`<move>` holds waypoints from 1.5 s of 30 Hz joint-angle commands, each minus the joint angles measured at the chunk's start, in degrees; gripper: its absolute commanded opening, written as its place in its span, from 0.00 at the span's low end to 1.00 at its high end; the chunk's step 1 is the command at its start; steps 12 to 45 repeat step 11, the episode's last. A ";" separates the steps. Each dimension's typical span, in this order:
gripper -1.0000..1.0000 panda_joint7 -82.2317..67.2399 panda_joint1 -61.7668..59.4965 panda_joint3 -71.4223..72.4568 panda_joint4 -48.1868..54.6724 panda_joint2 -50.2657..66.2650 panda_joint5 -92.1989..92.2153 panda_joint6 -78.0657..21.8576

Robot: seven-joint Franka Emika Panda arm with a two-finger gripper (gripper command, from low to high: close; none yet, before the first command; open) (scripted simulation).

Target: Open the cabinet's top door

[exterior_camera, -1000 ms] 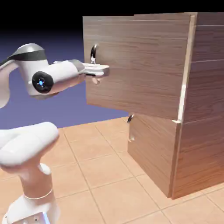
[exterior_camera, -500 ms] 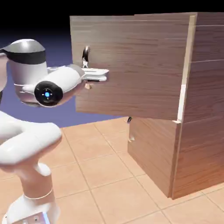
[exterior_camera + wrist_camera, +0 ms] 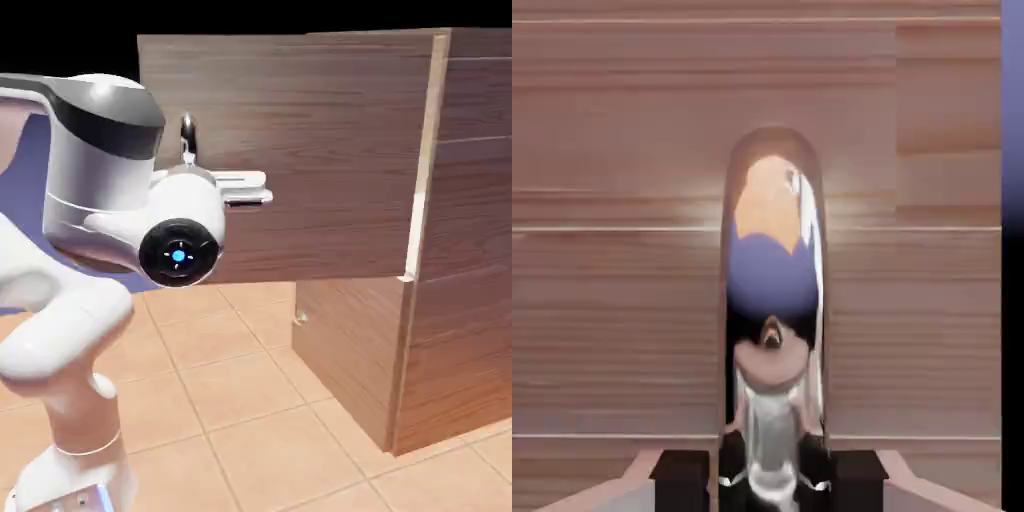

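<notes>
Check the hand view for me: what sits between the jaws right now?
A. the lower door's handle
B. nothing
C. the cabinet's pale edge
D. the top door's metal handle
D: the hand view shows the curved metal handle of the top door rising between the closed gripper tips.

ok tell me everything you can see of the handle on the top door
The handle is a small curved bar of shiny, mirror-like metal that reflects the blue backdrop and orange floor. It stands upright near the free edge of the top door, which is swung partly open from the cabinet. The gripper is shut on its lower part, one fingertip on each side.
</notes>
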 commanded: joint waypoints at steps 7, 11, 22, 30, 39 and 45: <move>0.00 -8.03 8.46 -8.16 13.26 14.53 -6.43 -10.46; 1.00 -10.36 10.43 -10.15 16.81 18.26 -7.76 -13.36; 1.00 -10.36 10.43 -10.15 16.81 18.26 -7.76 -13.36; 1.00 -10.36 10.43 -10.15 16.81 18.26 -7.76 -13.36; 1.00 -10.36 10.43 -10.15 16.81 18.26 -7.76 -13.36; 1.00 -10.36 10.43 -10.15 16.81 18.26 -7.76 -13.36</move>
